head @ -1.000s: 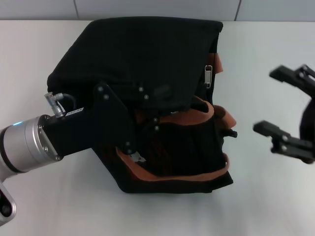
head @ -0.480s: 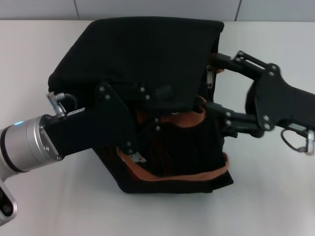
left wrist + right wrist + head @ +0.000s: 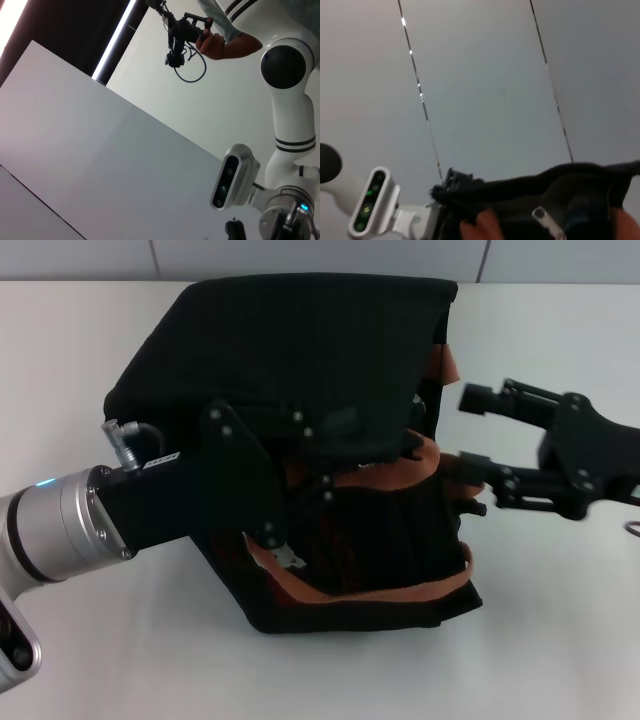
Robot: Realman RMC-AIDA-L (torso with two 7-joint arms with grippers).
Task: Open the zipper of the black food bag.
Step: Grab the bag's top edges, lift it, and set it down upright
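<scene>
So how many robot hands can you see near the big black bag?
2. The left gripper grips the big boxy black fabric bag near its orange strap; the right gripper is open beside the bag's right edge.

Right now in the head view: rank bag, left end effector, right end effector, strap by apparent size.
1. bag, largest by far.
2. left end effector, though it sits nearer the camera, over the bag.
3. right end effector, open beside the bag.
4. strap: long but thin and partly hidden, so unsure against 3.

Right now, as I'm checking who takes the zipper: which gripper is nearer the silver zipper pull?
Right gripper, beside the black food bag's right edge near the zipper pull; left gripper holds its front.
</scene>
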